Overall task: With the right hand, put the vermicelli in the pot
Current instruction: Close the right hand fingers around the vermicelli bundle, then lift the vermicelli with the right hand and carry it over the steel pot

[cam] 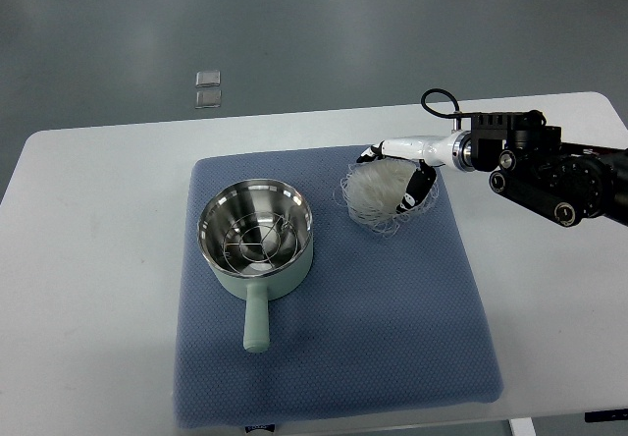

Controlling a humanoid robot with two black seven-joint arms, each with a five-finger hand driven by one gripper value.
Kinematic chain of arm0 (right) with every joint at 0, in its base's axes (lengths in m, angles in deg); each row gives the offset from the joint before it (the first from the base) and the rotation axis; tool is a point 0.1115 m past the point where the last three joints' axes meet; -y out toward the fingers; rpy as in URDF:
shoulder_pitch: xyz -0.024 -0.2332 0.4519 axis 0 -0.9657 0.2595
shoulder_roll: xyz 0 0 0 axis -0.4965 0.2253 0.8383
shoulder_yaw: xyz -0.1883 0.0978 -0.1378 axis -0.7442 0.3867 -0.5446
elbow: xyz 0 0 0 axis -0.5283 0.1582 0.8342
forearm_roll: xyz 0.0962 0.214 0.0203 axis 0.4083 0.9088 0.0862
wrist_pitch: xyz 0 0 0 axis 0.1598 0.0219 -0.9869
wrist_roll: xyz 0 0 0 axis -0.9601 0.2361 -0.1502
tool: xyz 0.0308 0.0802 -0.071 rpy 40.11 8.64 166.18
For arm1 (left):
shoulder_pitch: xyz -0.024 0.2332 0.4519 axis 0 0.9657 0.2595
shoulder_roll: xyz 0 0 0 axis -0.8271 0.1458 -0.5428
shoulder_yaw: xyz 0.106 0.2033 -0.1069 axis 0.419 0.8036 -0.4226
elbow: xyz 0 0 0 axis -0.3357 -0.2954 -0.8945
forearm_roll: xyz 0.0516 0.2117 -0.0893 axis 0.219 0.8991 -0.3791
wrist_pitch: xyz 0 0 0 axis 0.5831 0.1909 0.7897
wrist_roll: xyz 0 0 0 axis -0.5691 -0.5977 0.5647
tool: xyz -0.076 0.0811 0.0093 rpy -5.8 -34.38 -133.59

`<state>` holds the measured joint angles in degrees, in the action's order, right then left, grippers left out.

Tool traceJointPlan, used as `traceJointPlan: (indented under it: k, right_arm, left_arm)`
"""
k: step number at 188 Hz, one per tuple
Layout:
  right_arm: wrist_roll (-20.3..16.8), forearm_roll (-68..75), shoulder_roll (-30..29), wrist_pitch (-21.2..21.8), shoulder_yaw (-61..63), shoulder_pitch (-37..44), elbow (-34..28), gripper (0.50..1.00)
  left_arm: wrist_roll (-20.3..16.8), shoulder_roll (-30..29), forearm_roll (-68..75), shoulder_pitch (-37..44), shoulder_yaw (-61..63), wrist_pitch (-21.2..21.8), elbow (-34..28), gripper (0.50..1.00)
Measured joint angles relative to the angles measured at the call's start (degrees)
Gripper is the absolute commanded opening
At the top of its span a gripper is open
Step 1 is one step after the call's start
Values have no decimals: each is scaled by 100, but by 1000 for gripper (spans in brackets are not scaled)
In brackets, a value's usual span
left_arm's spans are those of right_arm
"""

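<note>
About to grip the vermicelli (378, 192) right of the pot (256, 236), my right fingers (417, 189) spread around its light, springy, brittle middle.

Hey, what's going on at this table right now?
The robot's right hand is down at a bundle of vermicelli on the blue mat; its fingers haven't closed on it yet. The pot, with a wire rack inside, sits to the left with no vermicelli in it yet. No left arm shows.
</note>
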<state>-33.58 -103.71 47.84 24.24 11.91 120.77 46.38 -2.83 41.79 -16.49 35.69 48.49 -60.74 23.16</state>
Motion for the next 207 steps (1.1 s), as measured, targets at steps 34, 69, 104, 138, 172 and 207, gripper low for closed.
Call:
traceJointPlan:
  k: [34, 69, 104, 138, 172, 207]
  right_arm:
    - [0, -5, -15, -91, 15, -40, 1, 500]
    - [0, -6, 0, -109, 14, -4, 3, 500]
    - [171, 60, 29, -27, 41, 272, -3, 500]
    - [462, 101, 77, 185, 64, 647, -45, 500]
    - [752, 117, 72, 475, 114, 1163, -72, 500]
    - [936, 181, 20, 699, 123, 1734, -282, 500]
  left_arm:
    - [0, 0, 0, 0, 1, 0, 0, 1000]
    - [0, 0, 0, 0, 1, 0, 0, 1000]
    - [0, 0, 0, 0, 1, 0, 0, 1000]
    - [0, 0, 0, 0, 0, 0, -1, 1000]
    - [0, 0, 0, 0, 0, 0, -1, 1000]
    - [0, 0, 0, 0, 1, 0, -1, 1000]
